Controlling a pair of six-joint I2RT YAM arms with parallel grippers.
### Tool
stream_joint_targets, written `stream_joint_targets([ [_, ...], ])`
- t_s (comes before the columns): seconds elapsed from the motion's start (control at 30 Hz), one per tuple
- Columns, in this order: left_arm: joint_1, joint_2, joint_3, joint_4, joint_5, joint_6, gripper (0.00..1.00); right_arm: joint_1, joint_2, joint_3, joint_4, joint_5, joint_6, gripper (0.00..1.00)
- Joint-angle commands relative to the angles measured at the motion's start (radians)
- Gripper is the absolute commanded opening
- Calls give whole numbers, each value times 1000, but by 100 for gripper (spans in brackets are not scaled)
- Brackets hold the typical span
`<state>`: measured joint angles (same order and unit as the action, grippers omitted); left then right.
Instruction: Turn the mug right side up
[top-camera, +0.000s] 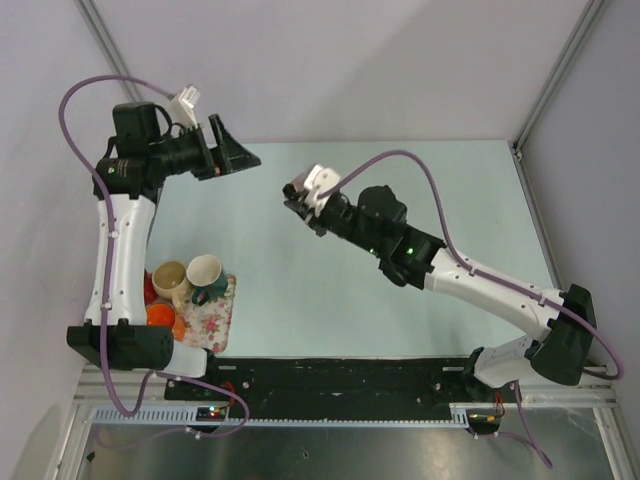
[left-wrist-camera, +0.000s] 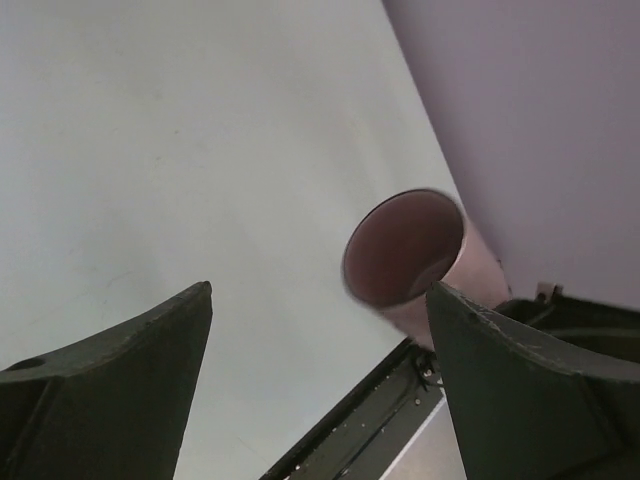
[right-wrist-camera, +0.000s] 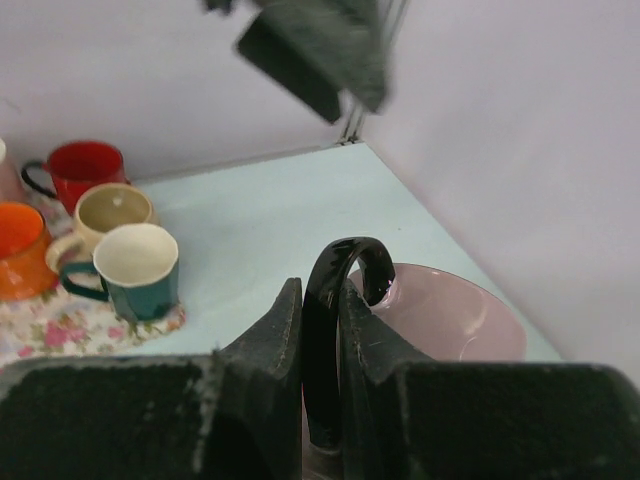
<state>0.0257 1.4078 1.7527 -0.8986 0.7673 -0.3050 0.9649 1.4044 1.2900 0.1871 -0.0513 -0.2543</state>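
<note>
From the top, the right pincer (top-camera: 300, 200) hangs over the middle of the desk (top-camera: 300, 310). Its load is too tucked under the wrist to make out from here. The left pincer (top-camera: 228, 150) sits at about ten o'clock from it, near but not touching, with its tips turned toward it. A floral mat (top-camera: 218, 318) with spare mugs (top-camera: 205, 272) lies well apart at seven o'clock.

In the left wrist view the left pincer's jaws stand wide with nothing between them. The pink mug (left-wrist-camera: 405, 250) hangs ahead at about one o'clock, off the desk. Its open mouth is turned almost straight at this camera, so its long axis runs roughly toward the left pincer.

In the right wrist view the right pincer is pinched tight on the mug's black handle (right-wrist-camera: 345, 262). The pink body sticks out at three o'clock beyond the fingers (right-wrist-camera: 265, 345). The left pincer is a dark blur at twelve o'clock.

The right arm already has the mug. The left is the free one, and the mug's rim faces it. Any handover or set-down probably depends on that mouth-toward-left alignment.
</note>
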Motion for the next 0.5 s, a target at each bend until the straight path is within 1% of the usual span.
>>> stream_joint_targets([
  [0.0,-75,4,87,71,99,-35,92,112,-15,55,44,116,-342,0],
  [0.13,-145,16,105,79,146,-4,94,180,5,51,39,173,-530,0],
  [0.23,-183,27,93,79,144,1,93,223,28,51,42,197,-671,0],
  [0.37,-210,14,15,80,146,-3,86,240,44,53,44,224,-788,0],
  [0.47,-239,-4,-22,79,140,6,80,241,49,54,33,225,-842,0],
])
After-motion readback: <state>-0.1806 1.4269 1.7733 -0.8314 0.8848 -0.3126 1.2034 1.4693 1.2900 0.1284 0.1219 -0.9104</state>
